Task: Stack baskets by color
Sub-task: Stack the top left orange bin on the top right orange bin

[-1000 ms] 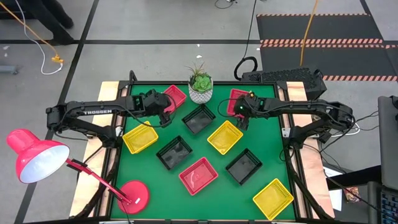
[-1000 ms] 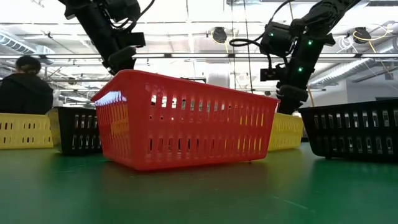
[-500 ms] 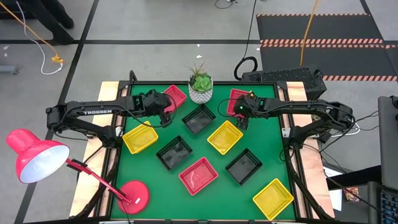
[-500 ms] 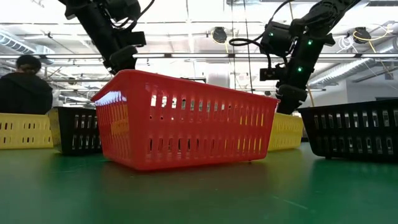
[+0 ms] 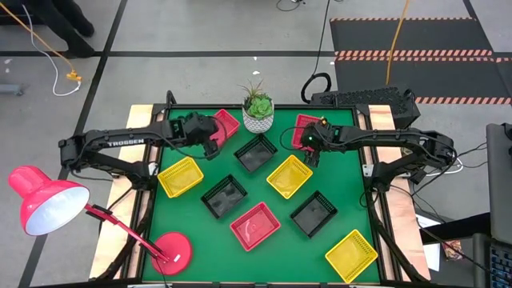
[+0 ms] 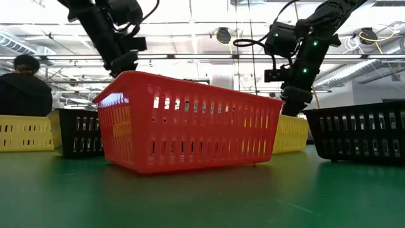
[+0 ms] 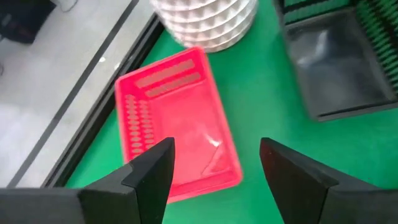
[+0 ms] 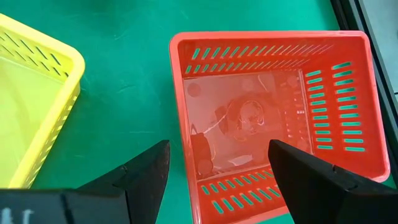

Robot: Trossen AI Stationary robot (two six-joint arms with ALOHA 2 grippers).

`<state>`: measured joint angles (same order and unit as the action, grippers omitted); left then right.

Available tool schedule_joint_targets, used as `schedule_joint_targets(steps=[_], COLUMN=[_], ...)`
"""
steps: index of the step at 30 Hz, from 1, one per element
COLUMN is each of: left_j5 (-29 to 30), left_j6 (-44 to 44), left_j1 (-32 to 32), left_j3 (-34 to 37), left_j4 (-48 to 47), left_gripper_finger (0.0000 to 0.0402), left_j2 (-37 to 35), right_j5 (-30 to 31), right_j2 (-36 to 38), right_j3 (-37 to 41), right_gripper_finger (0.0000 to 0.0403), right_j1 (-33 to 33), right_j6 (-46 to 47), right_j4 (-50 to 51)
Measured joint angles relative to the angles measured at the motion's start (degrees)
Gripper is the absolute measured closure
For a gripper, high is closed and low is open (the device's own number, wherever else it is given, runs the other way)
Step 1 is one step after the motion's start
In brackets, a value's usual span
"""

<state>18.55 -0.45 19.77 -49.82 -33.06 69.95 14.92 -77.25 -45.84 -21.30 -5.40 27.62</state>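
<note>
Several baskets lie spread over the green table. Red ones sit at the back left (image 5: 226,122), back right (image 5: 305,126) and front centre (image 5: 255,226). The yellow ones (image 5: 180,176) (image 5: 289,176) (image 5: 352,255) and the black ones (image 5: 256,153) (image 5: 224,196) (image 5: 314,214) lie around and between them. My left gripper (image 5: 214,141) hovers open just in front of the back-left red basket (image 7: 177,118), nothing between its fingers (image 7: 152,177). Over the near edge of the back-right red basket (image 8: 273,112) my right gripper (image 5: 310,149) hangs open and empty, a yellow basket (image 8: 31,106) beside it.
A white plant pot (image 5: 258,118) stands at the back centre between the two arms. A red lamp base (image 5: 171,251) sits on the front left corner, its head (image 5: 46,202) out past the table edge. A person (image 6: 25,88) is in the room behind.
The left gripper has shifted slightly to the left, staying open. The right arm and all baskets have not moved.
</note>
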Motion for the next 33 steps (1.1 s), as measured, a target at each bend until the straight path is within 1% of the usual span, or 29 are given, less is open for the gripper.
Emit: schedule_joint_targets(steps=[6,9,12,17,20,24,28,33], left_j5=[-1.7,-4.0,-4.4,-6.1,-6.3,-6.3,-6.2,-4.5], left_j6=[-0.7,-3.0,-3.6,-4.7,-4.7,-4.7,-4.9,-5.3], left_j1=[3.0,4.8,5.7,5.7,4.8,4.6,4.5,4.5], left_j3=[0.0,0.0,0.0,-0.7,-3.0,-5.6,-6.7,-7.7], left_j4=[-5.0,-6.6,-6.5,-2.7,-1.4,-1.0,-2.2,-2.8], left_gripper_finger=[0.0163,0.0163,0.0163,0.0163,0.0163,0.0163,0.0163,0.0163], left_j2=[0.7,2.6,5.7,10.5,12.5,14.5,17.9,22.4], right_j5=[0.0,0.0,0.0,0.0,0.0,0.0,0.0,0.0], right_j2=[0.0,0.0,0.0,0.0,0.0,0.0,0.0,0.0], right_j3=[0.0,0.0,0.0,0.0,0.0,0.0,0.0,0.0], right_gripper_finger=[0.0135,0.0135,0.0135,0.0135,0.0135,0.0135,0.0136,0.0136], right_j1=[0.0,0.0,0.0,0.0,0.0,0.0,0.0,0.0], right_j6=[0.0,0.0,0.0,0.2,0.2,0.2,0.4,0.4], right_j4=[0.0,0.0,0.0,0.0,0.4,0.8,1.0,1.0])
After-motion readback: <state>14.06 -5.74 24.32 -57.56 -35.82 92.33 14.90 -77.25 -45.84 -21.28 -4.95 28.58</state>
